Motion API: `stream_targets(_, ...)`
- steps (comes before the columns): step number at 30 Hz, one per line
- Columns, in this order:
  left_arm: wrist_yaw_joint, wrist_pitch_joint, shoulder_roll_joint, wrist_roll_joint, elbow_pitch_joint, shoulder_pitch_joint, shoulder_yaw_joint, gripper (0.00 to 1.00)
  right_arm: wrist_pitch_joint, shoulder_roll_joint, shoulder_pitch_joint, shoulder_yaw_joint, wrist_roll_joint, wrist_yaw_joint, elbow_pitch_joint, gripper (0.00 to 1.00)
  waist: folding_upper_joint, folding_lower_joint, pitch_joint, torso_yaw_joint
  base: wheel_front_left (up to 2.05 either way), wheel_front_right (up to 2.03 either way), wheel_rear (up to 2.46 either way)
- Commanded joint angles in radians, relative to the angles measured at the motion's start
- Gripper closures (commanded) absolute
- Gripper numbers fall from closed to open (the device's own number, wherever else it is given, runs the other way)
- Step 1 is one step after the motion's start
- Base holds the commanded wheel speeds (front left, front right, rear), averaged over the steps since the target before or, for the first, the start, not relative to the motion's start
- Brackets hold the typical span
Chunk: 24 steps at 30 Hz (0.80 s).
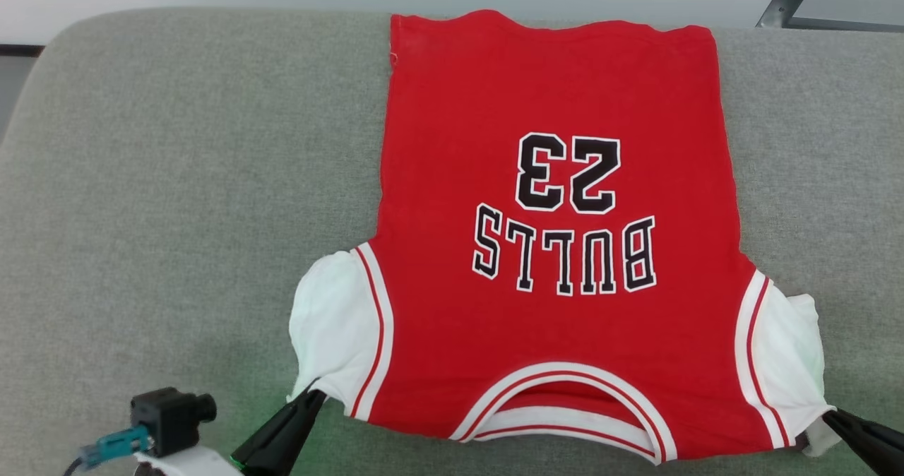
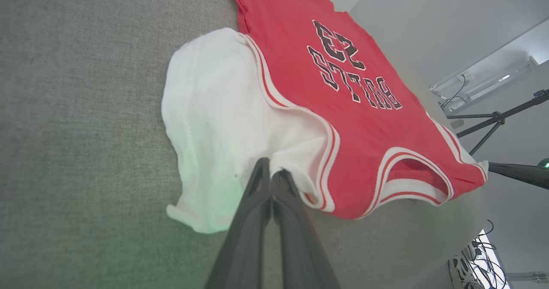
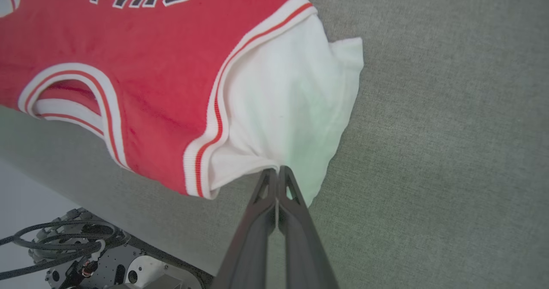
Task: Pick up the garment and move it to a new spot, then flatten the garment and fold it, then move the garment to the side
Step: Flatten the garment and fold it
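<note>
Both hands pinch the shirt's white sleeves.
The left hand (image 2: 271, 173) and right hand (image 3: 278, 170), fingers pressed together, each grip a sleeve's near edge; beyond them the red shirt (image 1: 551, 320) lies flat, collar nearest, on the grey table (image 1: 176, 179).

my head camera looks steeply down on the grey worktop (image 1: 141, 179) from its near edge. the wrist cameras sit low and close behind the left tool (image 2: 271, 171) and right tool (image 3: 277, 172), both sharing the collar end of the garment (image 1: 551, 335).
</note>
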Motion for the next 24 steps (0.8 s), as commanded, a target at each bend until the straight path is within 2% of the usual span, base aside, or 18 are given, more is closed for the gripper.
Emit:
stream_targets(1, 0.009, 0.007, -0.009, 0.011, 0.020, -0.017, -0.003, 1.00, 0.006, -0.004, -0.023, 0.014, -0.002, -0.001, 0.026, 1.00, 0.0000, 0.0000, 0.002, -0.001, 0.00, 0.00, 0.00)
stream_targets(14, -0.010, 0.099, -0.128, 0.091, 0.232, -0.142, -0.096, 1.00, -0.053, -0.015, -0.164, 0.213, -0.021, -0.001, 0.302, 1.00, 0.0000, 0.0000, 0.038, 0.011, 0.00, 0.00, 0.00)
stream_targets(23, -0.032, 0.103, -0.165, 0.096, 0.301, -0.166, -0.113, 1.00, -0.121, -0.010, -0.213, 0.308, -0.032, -0.002, 0.409, 1.00, 0.0000, 0.0000, 0.051, 0.014, 0.00, 0.00, 0.00)
stream_targets(24, -0.035, 0.105, -0.167, 0.093, 0.306, -0.166, -0.115, 1.00, -0.133, -0.012, -0.220, 0.314, -0.033, -0.002, 0.412, 0.89, 0.0000, 0.0000, 0.050, 0.013, 0.00, 0.00, 0.00)
